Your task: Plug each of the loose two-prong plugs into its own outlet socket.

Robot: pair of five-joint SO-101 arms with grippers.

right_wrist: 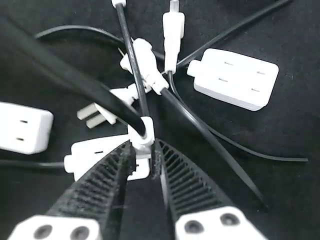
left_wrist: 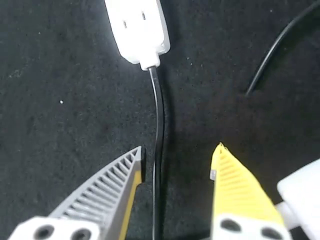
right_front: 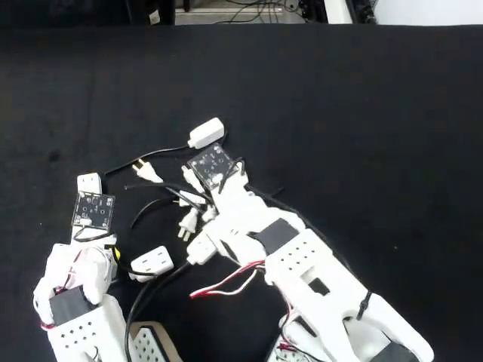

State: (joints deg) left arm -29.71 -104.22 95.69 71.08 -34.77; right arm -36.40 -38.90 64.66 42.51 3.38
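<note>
Amid the loose plugs (right_wrist: 172,30), your right gripper (right_wrist: 145,146) pinches shut on a white cord end (right_wrist: 141,131); your left gripper (left_wrist: 178,150) gapes astride the cord (left_wrist: 160,120) of an outlet socket (left_wrist: 140,30); grasp step, likely; next, mate it squarely.

This looks like a robotics lab bench. The table (right_front: 377,121) is draped in plain black cloth. At its near edge stand a white printed-plastic left arm (right_front: 75,309) and right arm (right_front: 317,279), with exposed red and white wires (right_front: 226,285). Beyond its far edge, a pale floor (right_front: 219,16) carries loose dark cables (right_front: 260,7).
</note>
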